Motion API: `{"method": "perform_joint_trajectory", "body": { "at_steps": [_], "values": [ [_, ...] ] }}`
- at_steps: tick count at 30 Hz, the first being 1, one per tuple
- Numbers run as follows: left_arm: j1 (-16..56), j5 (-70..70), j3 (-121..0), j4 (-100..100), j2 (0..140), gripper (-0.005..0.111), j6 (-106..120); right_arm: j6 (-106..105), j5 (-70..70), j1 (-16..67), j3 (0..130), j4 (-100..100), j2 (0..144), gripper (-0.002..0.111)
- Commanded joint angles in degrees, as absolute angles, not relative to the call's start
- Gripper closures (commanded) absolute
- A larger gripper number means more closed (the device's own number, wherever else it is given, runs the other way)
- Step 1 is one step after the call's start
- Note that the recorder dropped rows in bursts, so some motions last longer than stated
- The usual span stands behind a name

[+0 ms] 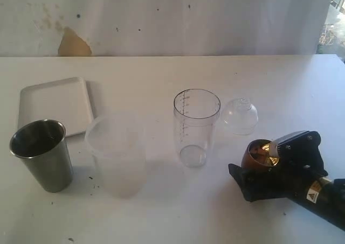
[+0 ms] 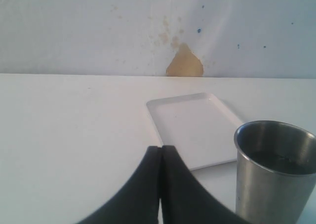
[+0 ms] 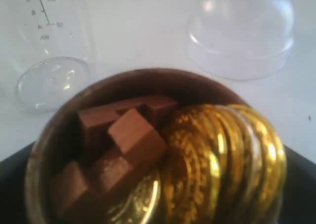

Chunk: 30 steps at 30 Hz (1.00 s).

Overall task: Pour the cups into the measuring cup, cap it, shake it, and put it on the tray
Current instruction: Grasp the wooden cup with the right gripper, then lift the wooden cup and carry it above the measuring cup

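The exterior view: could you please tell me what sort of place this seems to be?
Probably a makeshift test bench, not a kitchen: a plain white table, a stained, chipped wall behind it, and props set out, such as the measuring cup and tray.

Silver-grey on the steel tumbler (image 1: pixel 42 155), shiny outside and dark within. The tray (image 1: pixel 54 101) is white on a white table (image 1: pixel 161 217). The frosted cup (image 1: pixel 117 152) looks milky. The measuring cup (image 1: pixel 195 125) is clear, with dark graduation marks up one side, and the dome lid (image 1: pixel 240 116) is clear too. The wooden cup (image 3: pixel 143 78) is brown, holding brown cubes (image 3: pixel 133 135) and embossed gold coins (image 3: pixel 227 150). The left gripper (image 2: pixel 161 152) and right gripper (image 1: pixel 263 159) are both black. A tan patch (image 1: pixel 74 43) and dark specks mark the white wall (image 1: pixel 215 18).
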State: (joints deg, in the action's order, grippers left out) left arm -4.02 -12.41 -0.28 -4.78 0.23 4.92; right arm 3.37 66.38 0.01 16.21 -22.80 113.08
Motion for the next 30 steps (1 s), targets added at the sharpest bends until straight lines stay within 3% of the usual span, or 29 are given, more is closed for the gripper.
{"method": "perform_joint_trajectory", "body": {
  "at_steps": [1,4,7,10,15,16,26,30],
  "values": [
    [-3.8,-12.0,0.0,-4.6,0.0,0.107,4.6,2.8,67.5,0.0,16.7,-22.6,114.7,0.01],
    [-3.8,-12.0,0.0,-4.6,0.0,0.107,4.6,2.9,67.6,0.0,16.7,-22.7,114.6,0.013],
    [-3.8,-12.0,0.0,-4.6,0.0,0.107,4.6,3.3,67.8,0.0,16.7,-23.2,114.6,0.028],
    [-3.8,-12.0,0.0,-4.6,0.0,0.107,4.6,4.8,68.0,0.0,16.6,-23.8,114.6,0.051],
    [-3.8,-12.0,0.0,-4.6,0.0,0.107,4.6,5.2,66.5,0.0,16.6,-31.0,113.0,0.103],
    [-3.8,-12.0,0.0,-4.6,0.0,0.107,4.6,5.7,66.0,0.0,16.6,-32.8,112.4,0.108],
    [-3.8,-12.0,0.0,-4.6,0.0,0.107,4.6,14.0,62.0,0.0,16.7,-30.4,98.9,0.108],
    [-3.8,-12.0,0.0,-4.6,0.0,0.107,4.6,17.4,51.0,0.0,20.4,-27.9,91.0,0.108]
  ]
}}
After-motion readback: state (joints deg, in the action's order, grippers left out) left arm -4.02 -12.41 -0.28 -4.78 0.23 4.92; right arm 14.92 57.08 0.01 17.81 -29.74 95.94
